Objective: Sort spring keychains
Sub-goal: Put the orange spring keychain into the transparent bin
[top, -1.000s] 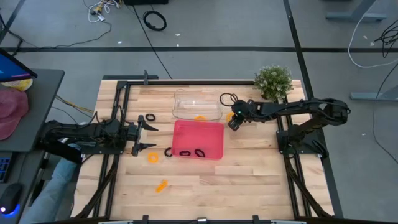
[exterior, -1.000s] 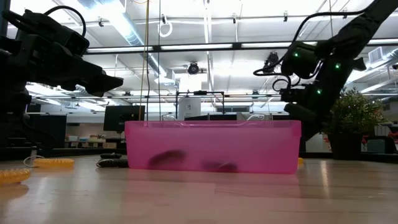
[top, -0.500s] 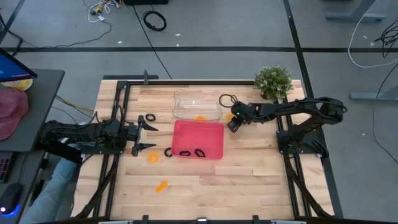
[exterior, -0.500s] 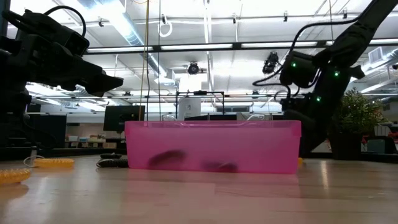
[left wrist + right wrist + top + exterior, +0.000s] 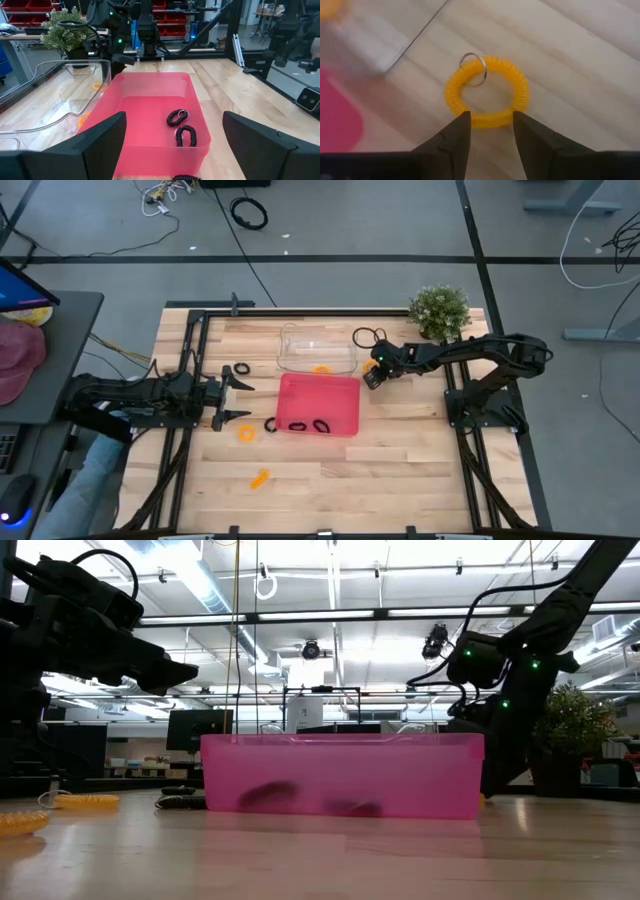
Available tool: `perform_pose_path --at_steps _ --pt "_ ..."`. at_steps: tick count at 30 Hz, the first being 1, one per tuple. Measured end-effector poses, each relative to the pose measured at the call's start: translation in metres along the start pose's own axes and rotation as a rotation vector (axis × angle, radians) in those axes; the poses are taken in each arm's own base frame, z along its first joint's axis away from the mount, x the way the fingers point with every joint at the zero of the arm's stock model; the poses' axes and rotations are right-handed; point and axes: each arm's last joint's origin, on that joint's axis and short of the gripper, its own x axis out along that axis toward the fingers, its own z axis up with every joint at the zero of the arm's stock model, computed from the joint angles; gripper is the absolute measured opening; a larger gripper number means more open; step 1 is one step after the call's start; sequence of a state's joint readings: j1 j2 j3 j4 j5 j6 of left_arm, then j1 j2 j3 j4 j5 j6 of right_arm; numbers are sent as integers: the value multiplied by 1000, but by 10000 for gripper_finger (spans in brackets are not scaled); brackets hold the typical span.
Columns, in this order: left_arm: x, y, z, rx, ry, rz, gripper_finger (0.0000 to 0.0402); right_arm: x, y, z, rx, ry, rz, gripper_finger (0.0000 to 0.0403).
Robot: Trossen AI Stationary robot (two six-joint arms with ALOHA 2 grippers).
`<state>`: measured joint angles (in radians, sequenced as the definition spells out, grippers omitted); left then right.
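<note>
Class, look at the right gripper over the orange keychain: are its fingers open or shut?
Open. In the right wrist view the right gripper shows a clear gap between its two dark fingers, which straddle the near edge of the orange keychain lying flat on the table.

Black keychains in the pink tray: mere blurs through its wall.

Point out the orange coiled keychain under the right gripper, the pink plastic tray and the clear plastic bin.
orange coiled keychain (image 5: 487, 92): right wrist view, on the coil's upper arc beside the metal ring.
pink plastic tray (image 5: 318, 385): high view, on bare floor.
clear plastic bin (image 5: 300, 345): high view, on its transparent floor.
</note>
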<state>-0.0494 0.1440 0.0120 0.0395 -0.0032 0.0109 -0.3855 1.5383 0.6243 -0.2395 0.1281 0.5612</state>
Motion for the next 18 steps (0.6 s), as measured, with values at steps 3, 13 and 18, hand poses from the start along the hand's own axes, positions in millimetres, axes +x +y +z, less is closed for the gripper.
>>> perform_pose_path --at_steps 3,13,18 --pt "0 0 0 0 0 0 337 1 -5 3 110 10 21 144" --pt "0 0 0 0 0 0 337 3 -13 8 256 18 33 117" --pt "0 0 0 0 0 0 337 3 -15 12 298 -8 35 106"
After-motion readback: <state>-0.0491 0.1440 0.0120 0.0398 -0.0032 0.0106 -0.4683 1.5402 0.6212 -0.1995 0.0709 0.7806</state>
